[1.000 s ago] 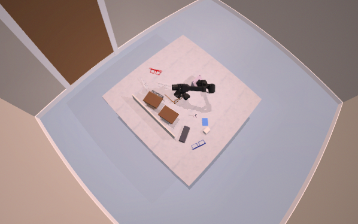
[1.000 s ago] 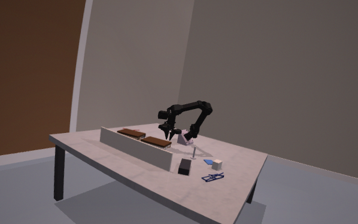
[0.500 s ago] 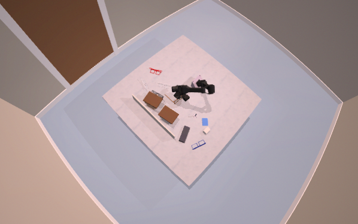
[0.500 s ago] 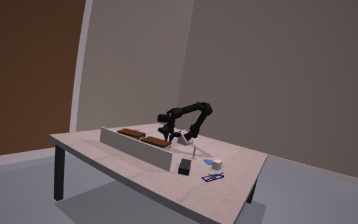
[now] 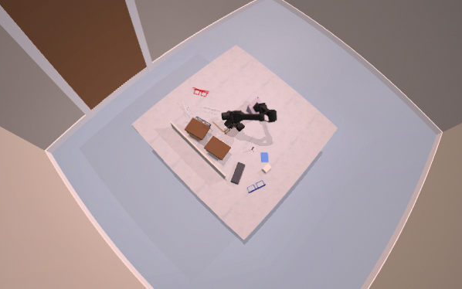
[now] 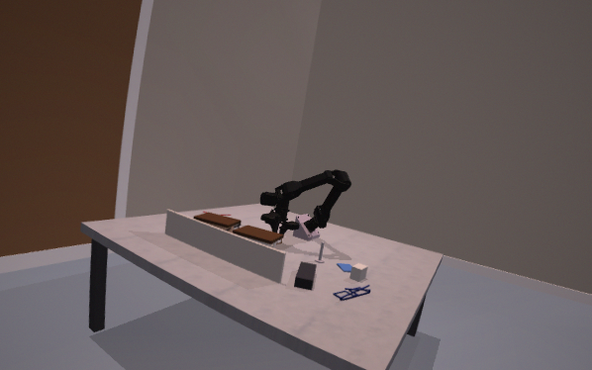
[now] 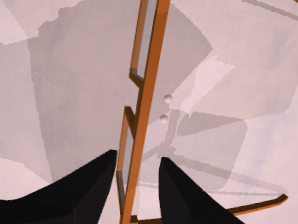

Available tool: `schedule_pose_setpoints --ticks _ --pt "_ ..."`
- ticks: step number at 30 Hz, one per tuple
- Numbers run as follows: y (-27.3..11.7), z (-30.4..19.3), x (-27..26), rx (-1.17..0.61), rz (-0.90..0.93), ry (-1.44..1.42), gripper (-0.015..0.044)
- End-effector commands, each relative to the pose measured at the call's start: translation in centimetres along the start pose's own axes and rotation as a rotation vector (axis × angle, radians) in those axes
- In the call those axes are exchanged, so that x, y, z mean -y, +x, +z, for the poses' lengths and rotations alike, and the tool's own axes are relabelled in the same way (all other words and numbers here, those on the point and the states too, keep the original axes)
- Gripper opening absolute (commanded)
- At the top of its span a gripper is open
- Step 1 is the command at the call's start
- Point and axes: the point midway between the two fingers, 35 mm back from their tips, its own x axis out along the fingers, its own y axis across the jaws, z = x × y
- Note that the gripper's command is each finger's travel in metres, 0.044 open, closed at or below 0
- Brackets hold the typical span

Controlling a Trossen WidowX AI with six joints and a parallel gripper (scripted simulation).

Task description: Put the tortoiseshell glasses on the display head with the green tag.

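Observation:
The tortoiseshell glasses point(image 5: 219, 127) point(image 7: 145, 100) show orange-brown in the wrist view, their front bar running up between the fingers. One temple reaches to the right at the bottom of that view. My gripper point(image 7: 138, 160) point(image 6: 275, 231) points down at one end of the front; its fingers are partly apart, with a gap on each side of the bar. Two brown-topped blocks point(image 5: 198, 128) point(image 5: 217, 147) point(image 6: 217, 220) point(image 6: 258, 233) may be the display heads, just beside the gripper. No green tag can be made out.
A long pale barrier point(image 5: 198, 151) point(image 6: 225, 247) stands behind the blocks. Red glasses point(image 5: 201, 92), blue glasses point(image 5: 256, 187) point(image 6: 351, 293), a dark box point(image 5: 238, 173) point(image 6: 306, 275), a pale cube point(image 5: 266, 168) point(image 6: 358, 272), a blue pad point(image 5: 264, 157) and a small stand point(image 6: 321, 252) are on the table.

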Motion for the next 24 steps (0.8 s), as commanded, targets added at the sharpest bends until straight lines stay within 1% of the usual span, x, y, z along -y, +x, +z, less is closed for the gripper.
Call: schedule_pose_setpoints --ticks 1,16,24 --pt "-0.04 0.02 -0.01 0.000 0.000 -0.001 0.0100" --pt "-0.04 0.02 -0.01 0.000 0.000 -0.001 0.0000" --pt "-0.31 0.07 0.01 0.000 -0.001 -0.001 0.0000"
